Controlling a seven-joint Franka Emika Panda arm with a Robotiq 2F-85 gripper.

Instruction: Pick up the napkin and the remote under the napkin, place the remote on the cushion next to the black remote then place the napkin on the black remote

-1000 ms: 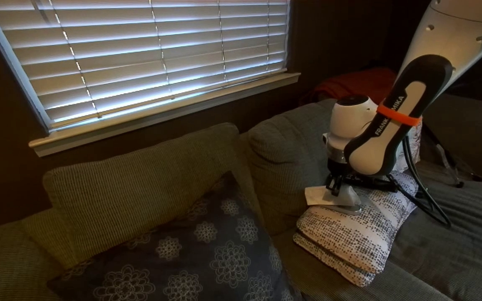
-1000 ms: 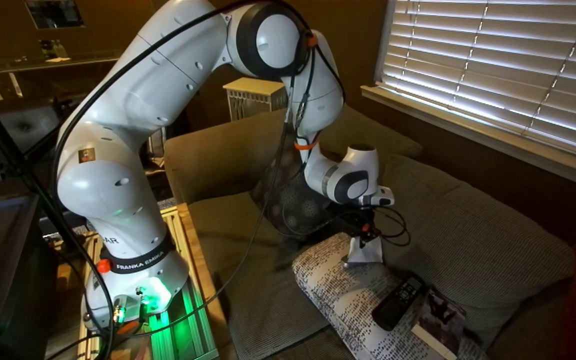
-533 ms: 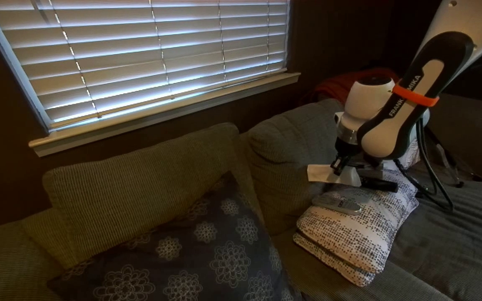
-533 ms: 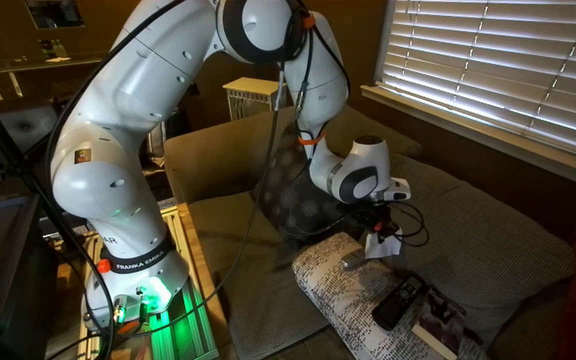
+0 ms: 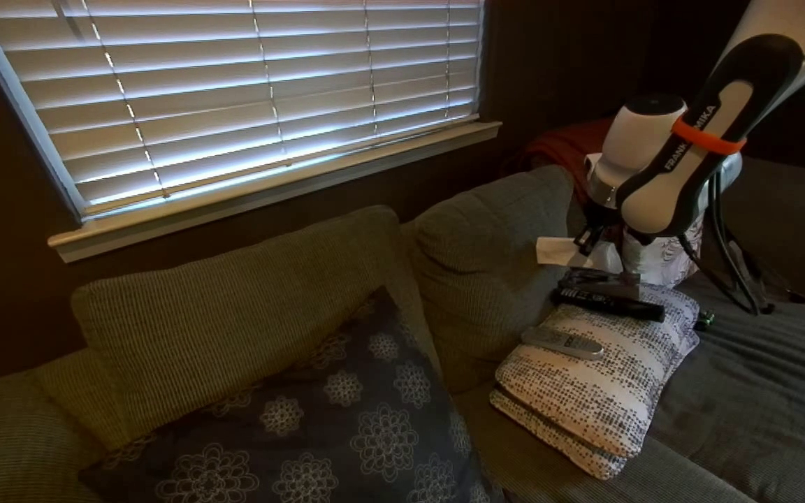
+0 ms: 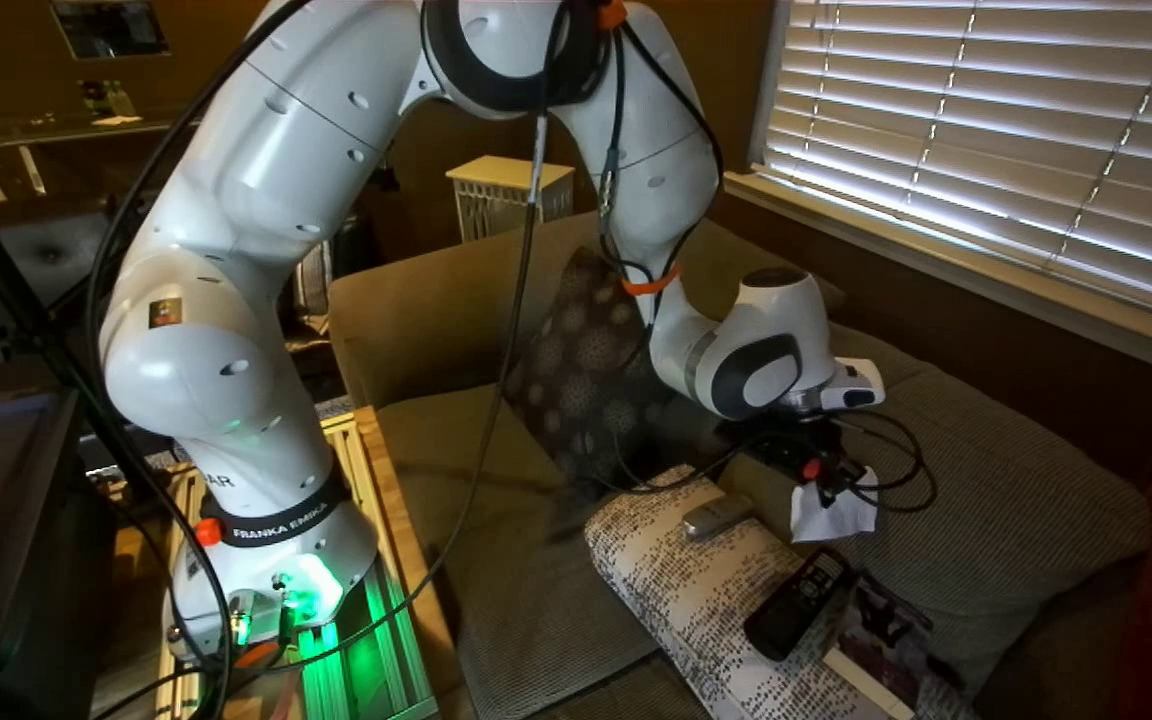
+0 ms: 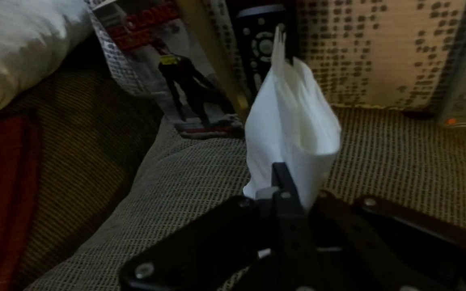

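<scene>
White paper napkin [image 6: 836,520], pinched in the jaws, swings from the silver remote [image 6: 718,516] toward the black remote [image 6: 796,607], likely the last step.

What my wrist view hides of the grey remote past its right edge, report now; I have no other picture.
Observer: In both exterior views, the grey remote lies uncovered from end to end.
Operator: Now the black remote. My top edge crops it; tell me where that end rests.
Observer: On the cushion, inside its edges.
Operator: Say what is farther along, past the grey remote.
Observer: Both exterior views show a dark flower-patterned pillow on that side of the cushion.
</scene>
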